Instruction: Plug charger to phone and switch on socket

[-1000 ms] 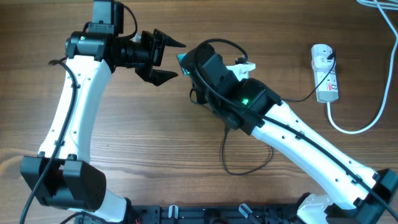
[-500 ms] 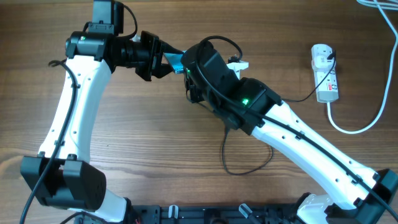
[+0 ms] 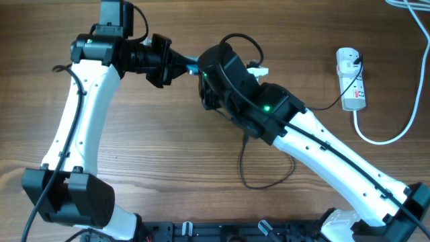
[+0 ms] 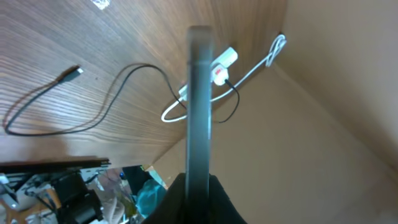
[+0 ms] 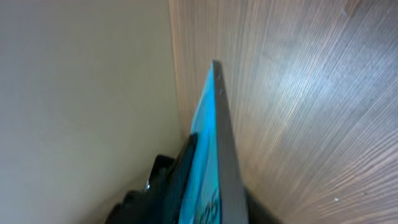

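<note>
Turquoise phone (image 5: 203,155) face from right wrist, edge-on from left; pinched by left hand (image 3: 180,65), right hand (image 5: 211,196) releasing.

Three views, one table (image 3: 168,168)
Overhead looks straight down on the table; both wrist cameras sit close, edge-on to the phone (image 4: 199,106); left wrist and overhead share the socket (image 3: 352,79) near the right edge.

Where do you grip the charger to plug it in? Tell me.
Probably best: grip the charger just behind its connector tip, coming from above. The tip lies flat on the table, free, with the cable trailing away.
</note>
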`<state>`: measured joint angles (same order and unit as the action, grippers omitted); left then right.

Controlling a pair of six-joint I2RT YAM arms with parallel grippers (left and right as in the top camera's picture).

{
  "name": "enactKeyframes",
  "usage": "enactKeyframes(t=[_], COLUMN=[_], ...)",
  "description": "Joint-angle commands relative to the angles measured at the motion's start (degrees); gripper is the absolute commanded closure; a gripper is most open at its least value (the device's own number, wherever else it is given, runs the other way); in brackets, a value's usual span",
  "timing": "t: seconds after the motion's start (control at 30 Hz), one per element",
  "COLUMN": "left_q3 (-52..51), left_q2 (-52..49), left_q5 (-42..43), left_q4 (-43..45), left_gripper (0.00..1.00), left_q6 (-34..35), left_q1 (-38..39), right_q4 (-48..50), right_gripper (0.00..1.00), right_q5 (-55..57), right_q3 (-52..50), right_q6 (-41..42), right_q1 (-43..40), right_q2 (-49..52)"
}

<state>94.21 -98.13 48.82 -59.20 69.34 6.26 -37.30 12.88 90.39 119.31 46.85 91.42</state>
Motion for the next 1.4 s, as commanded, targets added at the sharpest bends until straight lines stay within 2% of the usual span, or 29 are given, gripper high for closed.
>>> enactKeyframes(t=[0.0,0.03,0.07,0.17,0.3,0.33,0.43,0.57,0.63,0.73,0.9,1.07,1.23,1.33,1.37], left_q3=[0.17,0.17,0.17,0.17,0.17,0.17,0.17,0.17,0.17,0.17,0.17,0.17,0.17,0.17,0.17], left_q2=[1.38,1.38,1.38,1.38,1.38,1.38,1.38,1.38,1.38,1.38,1.38,1.38,1.38,1.38,1.38], left_q5=[0.66,0.61,0.59,-1.05,-11.15,-14.88,-25.99,-37.79,-38.23,-38.23,-37.55,-36.87,-37.46,-42.95,-42.95], left_q4=[0.24,0.24,0.24,0.26,-0.74,-1.62,-5.51,-8.79,-9.22,-11.43,-14.23,-13.86,-11.58,-11.74,-11.74], left_gripper=[0.96,0.96,0.96,0.96,0.96,0.96,0.96,0.96,0.96,0.96,0.96,0.96,0.96,0.96,0.96], left_q6=[0.17,0.15,0.13,-1.42,-11.47,-14.16,-16.72,-17.68,-23.23,-28.74,-32.59,-42.16,-42.34,-41.92,-41.9], left_q1=[0.02,0.02,0.02,0.0,0.0,0.0,0.02,0.02,0.02,0.02,0.04,2.34,2.99,2.99,2.99], right_q4=[0.72,0.81,0.79,-0.15,-8.87,-12.72,-23.43,-34.95,-35.82,-33.75,-27.63,-22.4,-18.82,-16.46,-15.17], right_gripper=[0.18,0.07,0.01,0.0,0.0,0.01,0.01,0.0,0.01,0.01,0.0,0.0,0.0,0.0,0.06], right_q5=[-1.31,-0.85,-0.7,-0.74,-0.94,-0.94,-0.94,-0.94,-3.15,-4.48,-8.37,-14.84,-15.78,-15.8,-16.06], right_q3=[0.87,0.87,0.87,0.87,0.87,0.87,0.87,-0.81,-4.85,-11.21,-20.94,-27.61,-31.89,-35.19,-36.35], right_q6=[-6.21,-9.01,-10.25,-17.68,-23.39,-26.75,-44.54,-54.03,-58.14,-57.66,-57.83,-57.79,-57.83,-57.96,-59.65], right_q1=[0.42,0.37,0.33,-1.09,-5.49,-7.39,-13.62,-16.59,-16.55,-16.55,-16.55,-16.5,-16.48,-16.48,-16.48], right_q2=[-1.97,-1.97,-1.97,-2.99,-7.19,-8.55,-10.82,-10.14,-10.14,-10.14,-9.99,-9.88,-9.86,-9.86,-9.75])
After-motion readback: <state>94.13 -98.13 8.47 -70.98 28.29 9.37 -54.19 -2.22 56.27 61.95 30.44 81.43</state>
